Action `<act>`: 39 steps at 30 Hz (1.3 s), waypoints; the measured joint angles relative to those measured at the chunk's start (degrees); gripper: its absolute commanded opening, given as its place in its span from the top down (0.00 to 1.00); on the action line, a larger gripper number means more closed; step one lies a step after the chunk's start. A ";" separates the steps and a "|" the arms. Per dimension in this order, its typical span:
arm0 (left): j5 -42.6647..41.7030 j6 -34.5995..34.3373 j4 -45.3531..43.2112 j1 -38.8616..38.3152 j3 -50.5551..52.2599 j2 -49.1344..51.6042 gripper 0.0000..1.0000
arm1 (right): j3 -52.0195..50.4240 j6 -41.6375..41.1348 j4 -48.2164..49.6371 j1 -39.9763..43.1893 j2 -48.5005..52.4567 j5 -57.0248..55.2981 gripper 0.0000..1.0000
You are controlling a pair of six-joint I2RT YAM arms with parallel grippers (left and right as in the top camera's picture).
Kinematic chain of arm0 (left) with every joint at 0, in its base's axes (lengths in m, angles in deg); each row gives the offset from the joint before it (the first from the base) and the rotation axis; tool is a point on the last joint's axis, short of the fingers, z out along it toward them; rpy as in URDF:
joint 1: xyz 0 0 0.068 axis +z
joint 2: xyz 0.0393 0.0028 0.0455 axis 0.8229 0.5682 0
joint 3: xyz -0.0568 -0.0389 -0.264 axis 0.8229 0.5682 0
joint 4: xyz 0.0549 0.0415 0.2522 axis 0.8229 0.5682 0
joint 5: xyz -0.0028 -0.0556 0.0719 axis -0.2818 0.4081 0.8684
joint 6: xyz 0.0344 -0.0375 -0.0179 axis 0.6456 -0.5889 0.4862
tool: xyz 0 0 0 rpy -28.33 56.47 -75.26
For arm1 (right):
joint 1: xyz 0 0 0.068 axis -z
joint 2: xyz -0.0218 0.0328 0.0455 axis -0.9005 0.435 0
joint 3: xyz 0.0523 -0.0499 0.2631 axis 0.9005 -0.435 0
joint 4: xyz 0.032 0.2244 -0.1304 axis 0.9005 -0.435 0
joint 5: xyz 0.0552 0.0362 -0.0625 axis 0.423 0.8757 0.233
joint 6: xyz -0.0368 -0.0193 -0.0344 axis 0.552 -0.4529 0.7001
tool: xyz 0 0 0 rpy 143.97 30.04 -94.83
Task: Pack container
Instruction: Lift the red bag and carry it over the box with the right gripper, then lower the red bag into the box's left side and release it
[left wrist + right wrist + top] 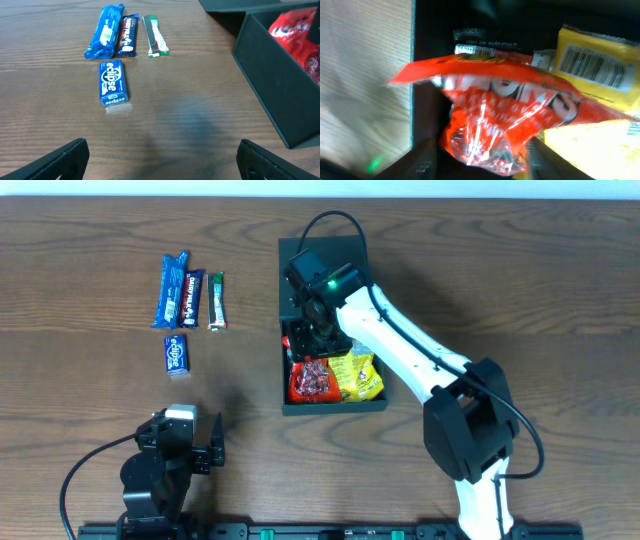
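Observation:
The container (335, 408) is a dark box standing open at the table's middle; its side wall shows in the left wrist view (270, 85) and the right wrist view (427, 60). Inside lie a red packet (312, 378) and a yellow packet (356, 375). My right gripper (318, 340) reaches down into the box. In the right wrist view its fingers (485, 162) are spread apart, with the lower end of the red packet (495, 120) between them and the yellow packet (595, 70) to the right. My left gripper (162, 160) is open and empty, low over the table near the front edge (205, 450).
At the left of the table lie a blue bar (173, 290), a dark bar (194, 296), a green-and-white stick (216, 300) and a blue Eclipse gum box (177, 354). They also show in the left wrist view, with the gum box (112, 82) nearest.

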 measured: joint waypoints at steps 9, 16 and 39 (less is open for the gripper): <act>0.00 0.00 0.00 0.00 0.00 0.00 0.05 | 1.18 1.73 -2.21 0.42 0.66 1.03 0.30; -0.02 0.00 -0.02 0.00 0.00 0.00 0.05 | 7.56 4.09 -4.98 2.73 0.39 0.46 0.94; 0.00 0.00 0.00 0.00 0.00 0.00 0.05 | -7.72 9.25 9.51 1.70 0.28 0.13 0.99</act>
